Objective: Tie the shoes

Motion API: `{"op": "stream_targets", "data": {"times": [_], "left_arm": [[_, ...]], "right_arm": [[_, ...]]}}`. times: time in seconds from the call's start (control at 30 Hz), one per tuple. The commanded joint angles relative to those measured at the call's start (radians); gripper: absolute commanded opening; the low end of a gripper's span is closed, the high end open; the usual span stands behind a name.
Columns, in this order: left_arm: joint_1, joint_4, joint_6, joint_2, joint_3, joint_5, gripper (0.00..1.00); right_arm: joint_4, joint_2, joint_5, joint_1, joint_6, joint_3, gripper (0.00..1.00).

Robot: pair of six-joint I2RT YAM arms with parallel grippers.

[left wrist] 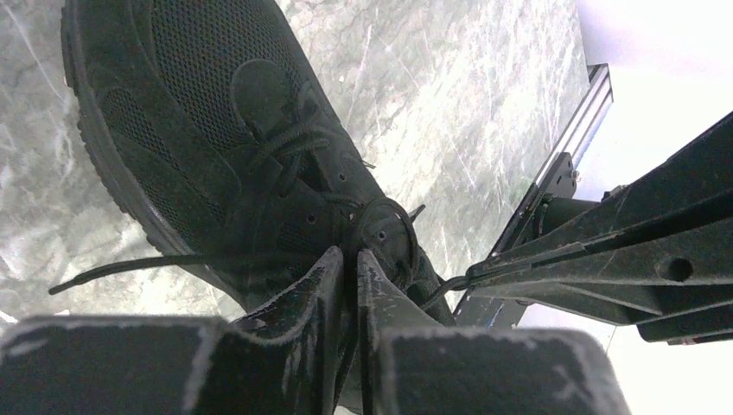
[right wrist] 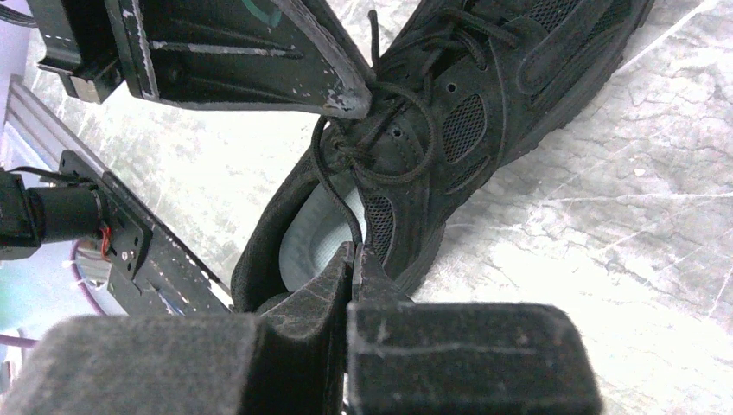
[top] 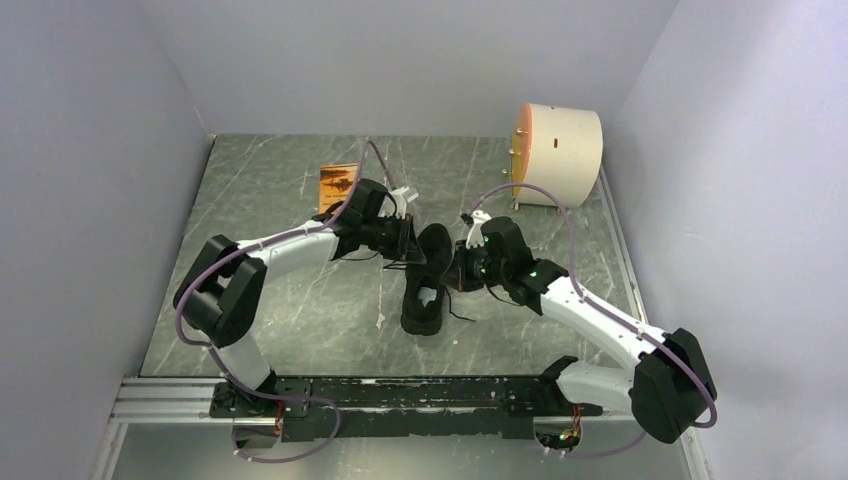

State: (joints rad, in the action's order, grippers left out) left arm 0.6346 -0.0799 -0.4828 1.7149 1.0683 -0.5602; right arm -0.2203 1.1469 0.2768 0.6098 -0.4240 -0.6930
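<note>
The black sneaker (top: 428, 285) lies in the middle of the table, toe toward the back. It also shows in the left wrist view (left wrist: 216, 130) and the right wrist view (right wrist: 493, 112), where its pale insole (right wrist: 324, 233) is visible. My left gripper (top: 412, 242) is at the shoe's left side and is shut on a thin black lace (left wrist: 347, 255). My right gripper (top: 457, 265) is at the shoe's right side and is shut on the other lace strand (right wrist: 354, 251). A loose knot with lace loops (right wrist: 380, 147) sits over the tongue between the two grippers.
A white cylinder with an orange face (top: 555, 155) stands at the back right. A small orange-brown item (top: 338, 185) lies at the back, behind my left arm. A metal rail (top: 400, 392) runs along the near edge. Grey walls close in on both sides.
</note>
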Motion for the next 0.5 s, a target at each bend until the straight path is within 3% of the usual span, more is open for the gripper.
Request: {"op": "stream_targets", "data": {"times": [0.0,0.17,0.47], "left_arm": [[-0.011,0.021,-0.002,-0.043,-0.007,-0.059,0.13],[-0.015,-0.001,0.018,-0.07,0.005,-0.075,0.05],[-0.015,0.042,0.021,-0.086,-0.013,-0.122,0.08]], "right_arm": [[0.009,-0.016,-0.041,-0.004,-0.011,-0.018,0.0],[0.013,0.013,-0.092,-0.005,-0.029,-0.063,0.0],[0.072,0.117,-0.067,-0.004,-0.036,-0.113,0.0]]}}
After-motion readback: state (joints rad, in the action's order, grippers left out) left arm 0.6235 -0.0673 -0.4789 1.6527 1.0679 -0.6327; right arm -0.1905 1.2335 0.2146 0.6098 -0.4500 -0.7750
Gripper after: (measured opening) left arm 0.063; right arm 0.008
